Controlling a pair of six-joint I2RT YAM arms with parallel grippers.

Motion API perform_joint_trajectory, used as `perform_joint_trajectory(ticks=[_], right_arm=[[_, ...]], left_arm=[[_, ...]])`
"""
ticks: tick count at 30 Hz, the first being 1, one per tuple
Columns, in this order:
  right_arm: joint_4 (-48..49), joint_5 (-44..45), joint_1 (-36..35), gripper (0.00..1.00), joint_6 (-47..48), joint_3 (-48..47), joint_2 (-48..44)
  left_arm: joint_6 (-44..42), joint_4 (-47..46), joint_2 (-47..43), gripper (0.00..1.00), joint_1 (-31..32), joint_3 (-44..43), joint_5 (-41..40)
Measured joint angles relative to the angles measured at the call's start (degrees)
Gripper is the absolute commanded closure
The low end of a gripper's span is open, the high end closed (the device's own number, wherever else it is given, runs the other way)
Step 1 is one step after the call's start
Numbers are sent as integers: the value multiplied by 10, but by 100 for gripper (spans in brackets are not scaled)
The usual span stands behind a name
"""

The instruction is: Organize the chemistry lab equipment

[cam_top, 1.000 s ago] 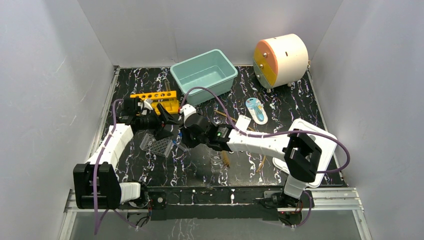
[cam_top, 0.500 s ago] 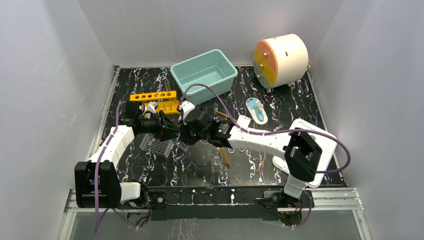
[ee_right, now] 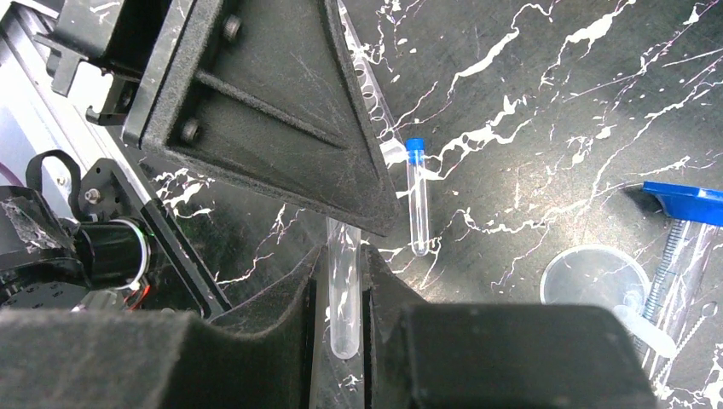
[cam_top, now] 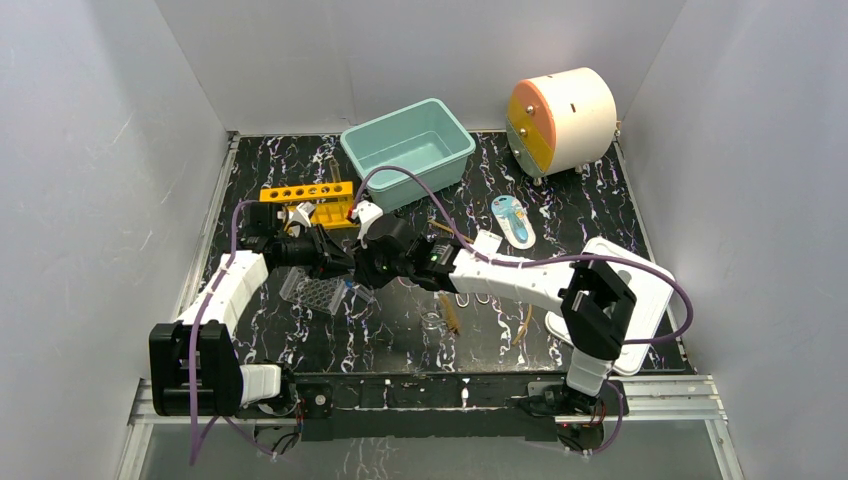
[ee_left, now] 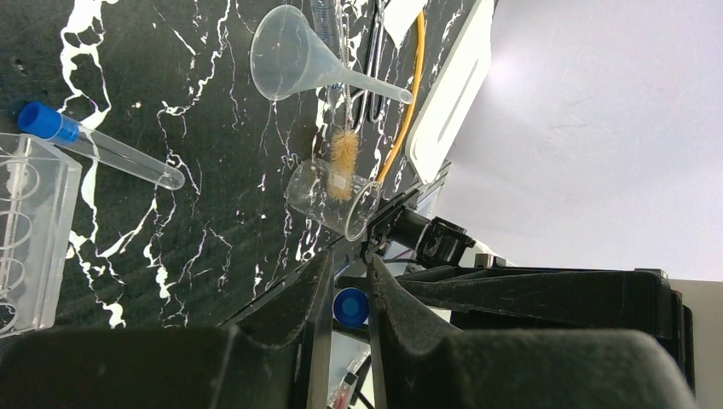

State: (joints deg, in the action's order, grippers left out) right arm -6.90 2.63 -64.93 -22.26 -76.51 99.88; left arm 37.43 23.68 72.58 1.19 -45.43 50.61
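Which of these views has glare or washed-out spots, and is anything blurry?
Top external view: even light, sharp, no glare. Left wrist view: white wall washed out at right, left claw dark in silhouette. Right wrist view: no glare, clear tube in the right claw crisp.

We reach our left arm [cam_top: 232,285] forward and rightward, and lay our right arm [cam_top: 510,278] low across to the left, so both claws meet tip to tip. Our right claw [ee_right: 344,256] pinches a blue-capped tube [ee_right: 344,302] by its body; our left claw [ee_left: 349,271] has its fingers narrowed onto the cap end
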Motion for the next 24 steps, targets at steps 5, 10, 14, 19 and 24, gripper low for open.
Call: perform_joint_trajectory(ticks=[5, 10, 14, 19, 24], right_arm=[[-11, 0, 0, 61, -2, -13, 11], [-16, 0, 0, 51, -7, -18, 20], [-19, -1, 1, 51, -8, -18, 20], [-22, -19, 1, 51, 0, -18, 21], [-31, -35, 1, 56, 2, -18, 24]], left_arm=[[-5, 2, 0, 100, 0, 2, -4], [-6, 3, 0, 100, 0, 2, -10], [-5, 4, 0, 100, 0, 2, -15], [-6, 7, 0, 100, 0, 2, -17], [-4, 11, 0, 99, 0, 1, -17]])
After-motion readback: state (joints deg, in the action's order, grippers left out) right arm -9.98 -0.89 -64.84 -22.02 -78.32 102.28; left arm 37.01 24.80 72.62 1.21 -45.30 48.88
